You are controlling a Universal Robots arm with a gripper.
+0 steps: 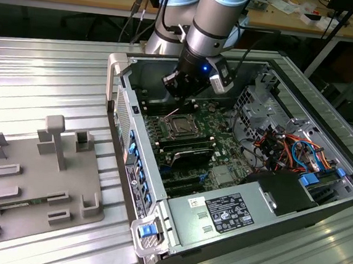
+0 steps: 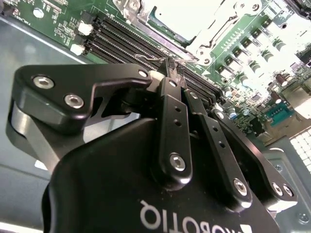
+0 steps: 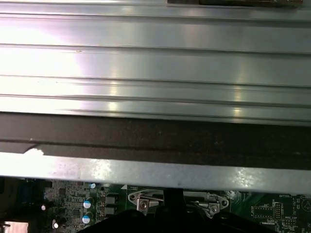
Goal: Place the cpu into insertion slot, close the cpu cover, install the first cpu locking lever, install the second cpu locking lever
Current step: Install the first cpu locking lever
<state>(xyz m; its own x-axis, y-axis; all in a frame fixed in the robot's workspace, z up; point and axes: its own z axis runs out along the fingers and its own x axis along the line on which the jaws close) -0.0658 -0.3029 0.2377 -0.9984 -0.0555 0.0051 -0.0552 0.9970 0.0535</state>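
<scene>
In the exterior view my gripper hangs inside the open computer case, just above the far edge of the insertion slot. The cpu lies in the slot with its silvery top showing through the cpu cover, which lies flat over it. A thin wire locking lever stands up at a slant beside the slot. Its hooked end sits right at my fingertips. The two black fingers are pressed together and shut, with nothing seen between them. The slot's metal bracket shows in the first wrist view.
Long black memory slots run beside the socket. A power supply, cable bundles and a drive cage fill the case's right side. A grey fixture plate lies on the ribbed metal table at the exterior view's left.
</scene>
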